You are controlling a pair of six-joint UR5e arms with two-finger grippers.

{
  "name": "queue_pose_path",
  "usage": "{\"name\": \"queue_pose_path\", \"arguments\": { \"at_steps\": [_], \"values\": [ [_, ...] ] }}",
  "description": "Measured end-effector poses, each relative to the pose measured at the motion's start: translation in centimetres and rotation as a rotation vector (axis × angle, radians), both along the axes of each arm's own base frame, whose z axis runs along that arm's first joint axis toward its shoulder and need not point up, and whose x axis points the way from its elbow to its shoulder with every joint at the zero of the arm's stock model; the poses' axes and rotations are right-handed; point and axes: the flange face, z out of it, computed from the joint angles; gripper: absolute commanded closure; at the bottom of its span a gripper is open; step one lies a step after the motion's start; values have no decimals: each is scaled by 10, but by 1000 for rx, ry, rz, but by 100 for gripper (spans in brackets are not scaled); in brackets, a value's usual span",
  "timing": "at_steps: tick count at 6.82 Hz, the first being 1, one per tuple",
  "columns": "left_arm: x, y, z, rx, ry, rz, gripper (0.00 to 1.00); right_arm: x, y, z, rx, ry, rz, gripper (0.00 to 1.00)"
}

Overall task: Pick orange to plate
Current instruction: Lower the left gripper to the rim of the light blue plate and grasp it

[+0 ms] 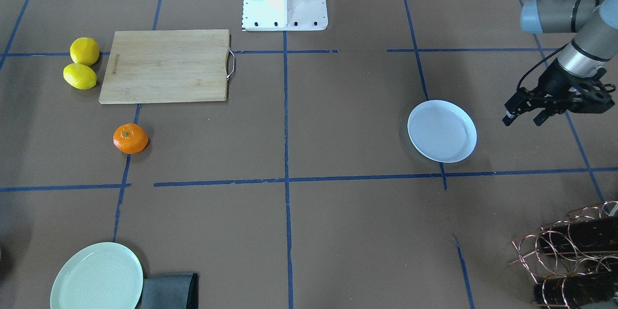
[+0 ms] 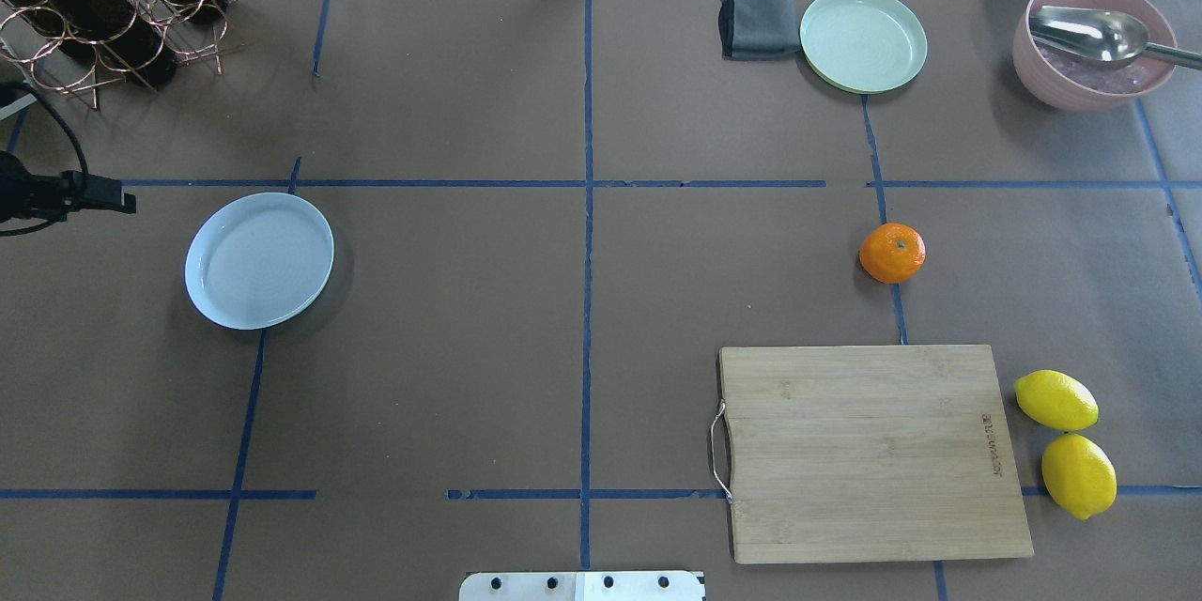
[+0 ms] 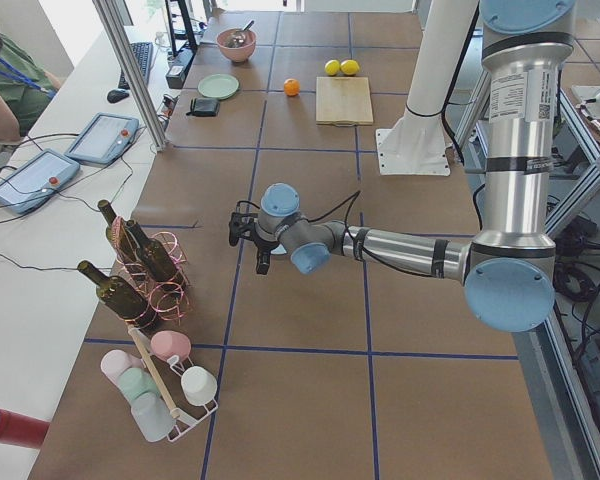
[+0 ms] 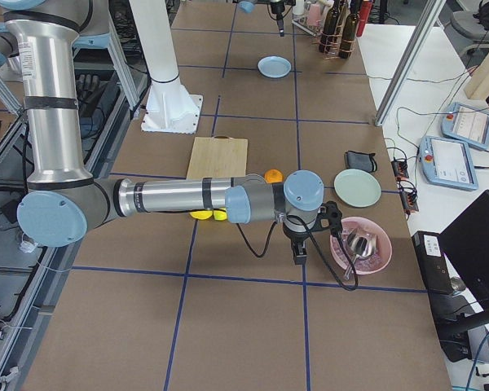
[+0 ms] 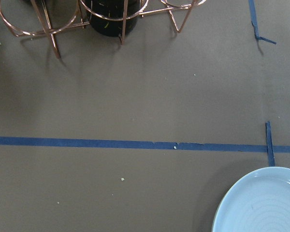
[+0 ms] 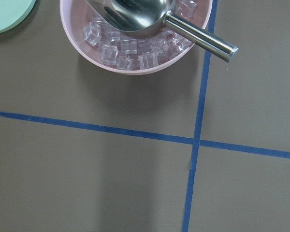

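The orange (image 1: 130, 138) lies on the brown table just in front of a wooden cutting board; it also shows in the overhead view (image 2: 892, 253). The pale bluish-white plate (image 1: 442, 130) sits empty on the opposite half of the table (image 2: 259, 260), and its rim enters the left wrist view (image 5: 266, 203). My left gripper (image 1: 522, 119) hovers beside the plate, apart from it, open and holding nothing. My right gripper (image 4: 298, 259) shows only in the right side view, near the pink bowl; it is open.
A cutting board (image 2: 873, 451) with two lemons (image 2: 1066, 441) beside it lies close to the robot. A pale green plate (image 2: 863, 39), a grey cloth (image 2: 756, 21) and a pink bowl (image 2: 1094, 42) of ice with a metal scoop line the far edge. A copper wine rack (image 2: 103, 0) holds bottles.
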Motion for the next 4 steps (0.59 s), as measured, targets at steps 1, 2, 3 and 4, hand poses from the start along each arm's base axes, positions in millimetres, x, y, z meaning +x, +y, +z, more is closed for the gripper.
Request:
{"name": "queue_pose_path", "arguments": {
  "at_steps": [1, 2, 3, 4],
  "values": [
    [31, 8, -3, -19, -6, -11, 8, 0, -2, -2, 2, -2, 0, 0],
    [57, 13, -8, -28, -6, -20, 11, -1, -4, -4, 5, -3, -1, 0],
    [74, 15, -12, -28, -7, -24, 16, -1, -4, -5, 7, -3, -2, 0],
    [82, 16, -13, -28, -9, -22, 21, -1, -4, -5, 6, -3, -2, 0]
  ]
}}
